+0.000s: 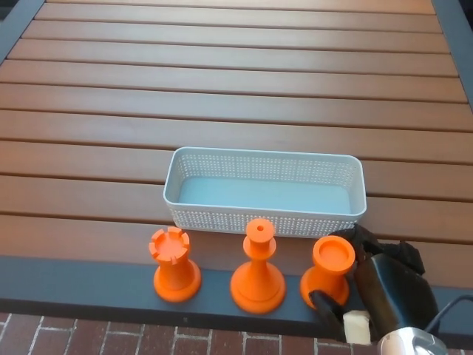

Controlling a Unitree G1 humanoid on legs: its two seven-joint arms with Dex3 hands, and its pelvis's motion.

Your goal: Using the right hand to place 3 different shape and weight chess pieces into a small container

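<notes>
table [222,96]: wood-look slats, smooth, slight sheen, w/ dark matt edge strip | container [264,220]: pale grey plastic, perforated mesh walls, smooth matt floor | chess pieces [258,270]: orange plastic, matt, smooth | right robot hand [369,285]: black plastic, semi-gloss
</notes>
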